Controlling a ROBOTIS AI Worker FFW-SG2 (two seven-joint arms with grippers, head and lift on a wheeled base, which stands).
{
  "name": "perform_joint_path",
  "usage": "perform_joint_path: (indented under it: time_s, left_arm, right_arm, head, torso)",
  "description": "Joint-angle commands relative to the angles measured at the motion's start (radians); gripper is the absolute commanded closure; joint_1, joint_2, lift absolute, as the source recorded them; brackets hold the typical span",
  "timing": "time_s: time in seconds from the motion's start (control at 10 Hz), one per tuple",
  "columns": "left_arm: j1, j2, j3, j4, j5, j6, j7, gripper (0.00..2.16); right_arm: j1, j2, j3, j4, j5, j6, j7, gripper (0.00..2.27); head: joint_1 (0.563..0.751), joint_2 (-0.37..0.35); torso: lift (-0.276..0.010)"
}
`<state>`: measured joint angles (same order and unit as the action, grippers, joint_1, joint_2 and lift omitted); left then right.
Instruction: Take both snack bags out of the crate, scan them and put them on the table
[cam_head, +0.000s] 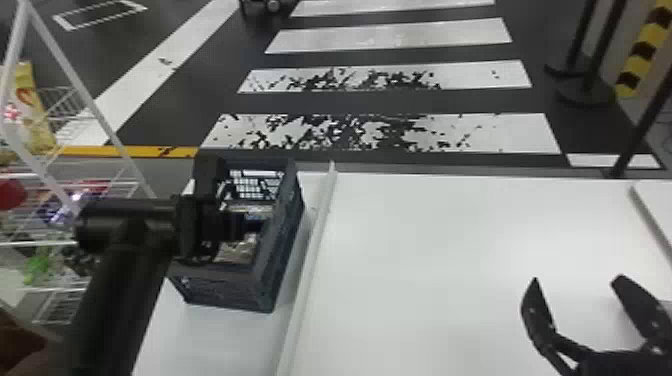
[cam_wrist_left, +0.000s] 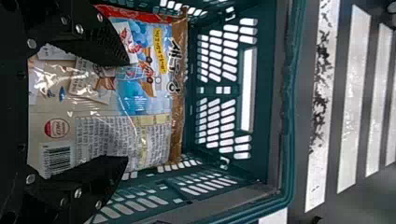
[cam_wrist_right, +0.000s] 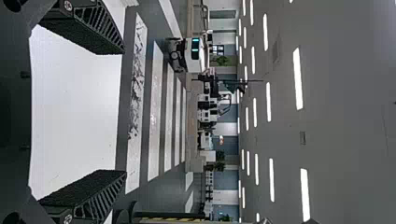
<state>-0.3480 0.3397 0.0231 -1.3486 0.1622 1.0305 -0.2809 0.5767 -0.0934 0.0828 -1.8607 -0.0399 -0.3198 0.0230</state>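
My left gripper (cam_head: 252, 225) is over the dark crate (cam_head: 285, 240) at the left of the table in the head view. In the left wrist view the left gripper (cam_wrist_left: 122, 109) is open, its two fingers apart above a shiny snack bag (cam_wrist_left: 144, 93) with a blue and red front part and a barcode, lying inside the crate (cam_wrist_left: 261, 93). Whether a second bag is under it I cannot tell. My right gripper (cam_head: 575, 285) stands open over the table's right side; in the right wrist view the right gripper (cam_wrist_right: 123, 112) has nothing between its fingers.
The white table (cam_head: 430, 250) has a raised strip (cam_head: 312, 260) just right of the crate. A white wire rack (cam_head: 65, 240) holding packaged goods stands at the far left, beside the left arm. Black posts (cam_head: 595, 55) stand at the back right.
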Motion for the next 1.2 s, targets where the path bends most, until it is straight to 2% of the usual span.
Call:
perform_joint_path:
  time_s: [0.0, 0.1, 0.2, 0.3, 0.4, 0.5, 0.6, 0.7, 1.1]
  left_arm:
    - [-0.028, 0.001, -0.015, 0.049, -0.03, 0.033, -0.029, 0.5]
    - [-0.04, 0.001, -0.025, 0.078, -0.053, 0.033, -0.047, 0.51]
    - [-0.049, -0.001, -0.038, 0.098, -0.069, 0.033, -0.049, 0.91]
    - [-0.042, -0.002, -0.042, 0.089, -0.061, 0.03, 0.011, 1.86]
    - [-0.026, -0.008, -0.034, 0.077, -0.061, 0.021, 0.071, 2.14]
    - [-0.011, -0.01, -0.015, 0.032, -0.059, 0.018, 0.078, 2.14]
    - [0.034, -0.013, 0.012, -0.066, -0.061, 0.015, 0.103, 2.14]
    - [0.054, -0.016, 0.031, -0.144, -0.058, 0.03, 0.111, 2.14]
    - [0.109, -0.015, 0.08, -0.359, -0.049, 0.171, 0.106, 2.14]
  right_arm:
    - [-0.001, 0.0, 0.0, 0.0, 0.0, 0.0, 0.0, 0.07]
    - [-0.001, 0.0, 0.002, 0.0, 0.0, 0.003, 0.0, 0.07]
    - [-0.001, 0.001, 0.002, 0.0, 0.0, 0.003, 0.0, 0.07]
    - [-0.003, 0.001, 0.0, 0.0, 0.0, 0.003, 0.0, 0.07]
    - [-0.003, 0.003, 0.002, 0.0, 0.0, 0.006, 0.0, 0.07]
    - [-0.001, 0.003, 0.0, 0.002, 0.0, 0.006, 0.0, 0.07]
    - [-0.001, 0.004, 0.0, 0.003, 0.002, 0.006, 0.0, 0.07]
    - [-0.003, 0.008, 0.002, 0.005, 0.002, 0.009, 0.0, 0.07]
    - [-0.003, 0.012, 0.005, 0.006, 0.006, 0.009, 0.0, 0.07]
  head:
    - [0.695, 0.194]
    - [0.695, 0.194]
    - [0.695, 0.196]
    - [0.695, 0.201]
    - [0.695, 0.205]
    - [0.695, 0.221]
    - [0.695, 0.223]
    - [0.695, 0.226]
    - [0.695, 0.226]
  torso:
    - [-0.092]
    - [-0.092]
    - [-0.092]
    - [-0.092]
    - [-0.092]
    - [-0.092]
    - [-0.092]
    - [-0.092]
    - [-0.092]
